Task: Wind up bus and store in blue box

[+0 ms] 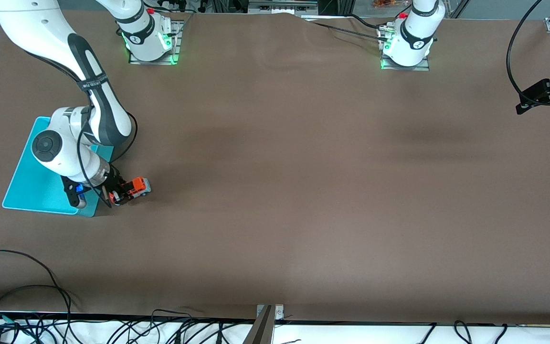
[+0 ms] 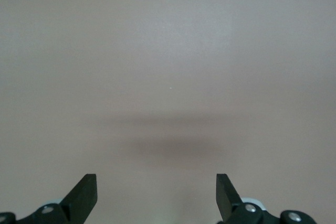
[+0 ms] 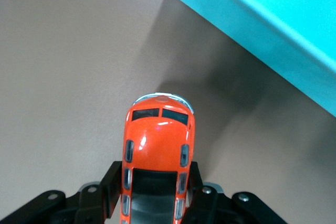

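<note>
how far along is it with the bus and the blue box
Done: the right gripper has shut on the bus. In hand: the bus sits low over the table, beside the blue box, not in it. Left: placing it inside; winding can't be judged. The left gripper waits open.

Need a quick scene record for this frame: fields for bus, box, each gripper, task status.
bus: small orange-red toy bus, gripped at its sides, beside the box on the side toward the left arm's end
blue box: turquoise bin on the table at the right arm's end, open top, partly covered by the right arm
right gripper: shut on the bus, low at the table beside the box
left gripper: open, holding nothing, over bare table; arm waits
task status: bus not yet in the box
</note>
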Robot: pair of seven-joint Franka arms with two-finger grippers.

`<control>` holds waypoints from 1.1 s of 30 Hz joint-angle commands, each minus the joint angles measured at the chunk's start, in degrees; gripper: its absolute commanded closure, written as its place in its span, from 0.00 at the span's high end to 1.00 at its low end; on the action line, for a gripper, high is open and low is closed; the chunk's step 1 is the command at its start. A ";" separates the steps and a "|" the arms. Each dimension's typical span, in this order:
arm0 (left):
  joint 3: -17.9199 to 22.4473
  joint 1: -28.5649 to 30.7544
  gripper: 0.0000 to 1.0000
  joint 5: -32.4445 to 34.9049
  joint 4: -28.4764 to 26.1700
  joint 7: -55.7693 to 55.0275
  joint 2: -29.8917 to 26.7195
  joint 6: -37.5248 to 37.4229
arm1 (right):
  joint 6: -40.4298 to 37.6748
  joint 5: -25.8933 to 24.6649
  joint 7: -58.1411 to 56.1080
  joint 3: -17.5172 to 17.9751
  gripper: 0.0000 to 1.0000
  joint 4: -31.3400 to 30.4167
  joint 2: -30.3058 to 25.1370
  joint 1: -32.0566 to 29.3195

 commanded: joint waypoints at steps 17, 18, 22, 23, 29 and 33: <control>-0.08 0.22 1.00 0.77 2.02 -0.53 0.90 -1.47 | -18.81 -0.11 -18.53 0.25 0.00 -0.19 -14.14 -1.02; -0.08 0.14 1.00 0.77 2.02 -0.53 0.90 -1.47 | -19.42 -0.11 -20.20 0.16 0.00 -0.19 -14.32 -1.46; -0.08 0.22 1.00 0.77 2.02 -0.53 0.90 -1.47 | -23.20 -0.29 -29.16 0.16 0.00 1.30 -14.67 -3.57; -0.08 0.22 1.00 0.77 2.02 -0.53 0.90 -1.47 | -24.16 -0.37 -31.88 0.08 0.00 1.74 -14.76 -4.18; -0.08 0.14 1.00 0.77 2.02 -0.53 0.90 -1.47 | -25.84 -1.08 -45.77 -0.19 0.00 2.27 -14.58 -8.05; -0.08 0.22 1.00 0.77 2.02 -0.53 0.90 -1.47 | -25.67 -1.08 -54.91 -0.19 0.00 2.09 -13.97 -11.30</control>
